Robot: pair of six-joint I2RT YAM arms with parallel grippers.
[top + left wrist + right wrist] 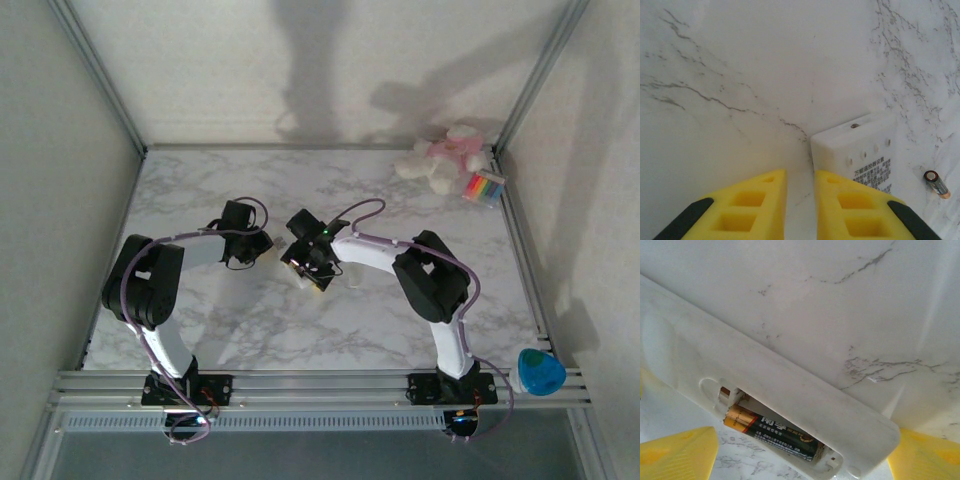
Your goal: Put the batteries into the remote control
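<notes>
The white remote control [790,385] lies back side up, its battery bay open with one black-and-gold battery [777,432] seated in it. My right gripper [807,435] is open, its yellow fingers [680,455] spread wide on either side of the remote's bay end. The remote's other end [860,150], with printed text and small holes, sits beside my left gripper [800,175]. That gripper is narrowly open with bare table in the gap, and its right finger [855,210] overlaps the remote's edge. A second battery [936,183] lies loose on the table. From above, both grippers [262,247] [306,266] meet over the remote [302,279].
A pink-and-white plush toy [445,160] and a multicoloured striped pack [484,188] sit at the back right corner. A blue object [541,371] rests at the front right rail. Metal frame posts and walls border the marble table [200,190].
</notes>
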